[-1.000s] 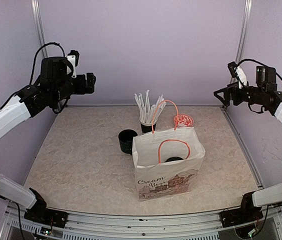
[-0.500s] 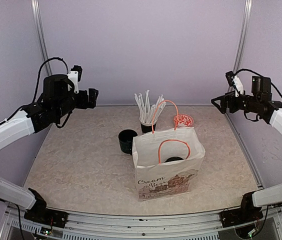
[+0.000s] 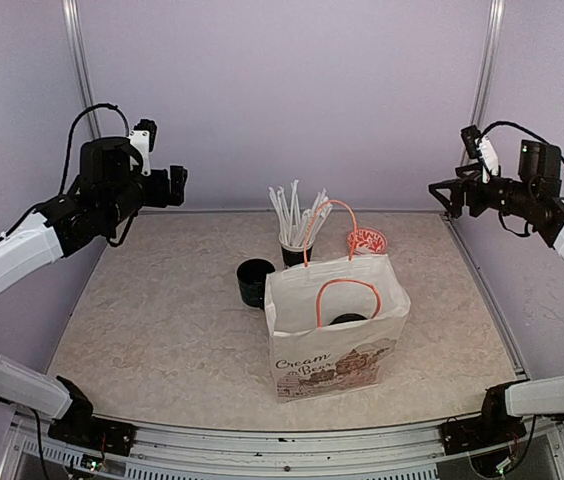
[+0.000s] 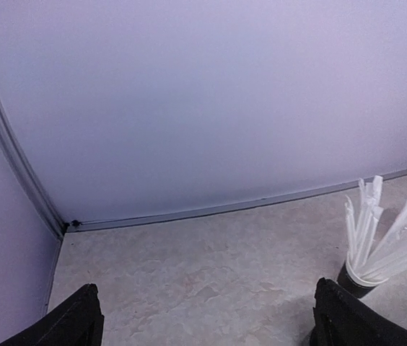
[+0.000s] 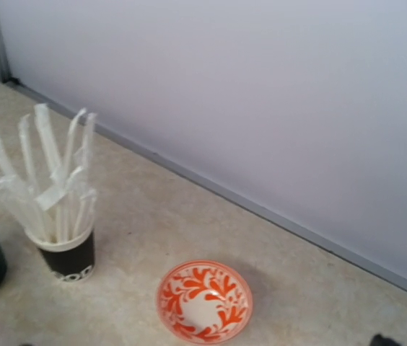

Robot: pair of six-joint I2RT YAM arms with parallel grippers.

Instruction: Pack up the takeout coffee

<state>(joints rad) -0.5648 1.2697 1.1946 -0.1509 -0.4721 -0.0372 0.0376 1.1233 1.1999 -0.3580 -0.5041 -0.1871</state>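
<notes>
Hanging empty, left end effector (image 4: 205,292) wide open, right end effector (image 3: 442,192) seemingly likewise

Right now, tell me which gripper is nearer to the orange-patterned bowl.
Right. The right gripper hangs raised, just to the right of the bowl in the top view. The left gripper hangs far to the bowl's left, past the cup of straws.

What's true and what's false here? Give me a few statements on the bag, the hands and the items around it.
1. The paper bag stands upright. True.
2. The left hand holds a cup. False: it is open and empty.
3. The straw cup stands behind the bag. True.
4. The black mug lies inside the bag. False: it stands outside, beside the bag.
</notes>
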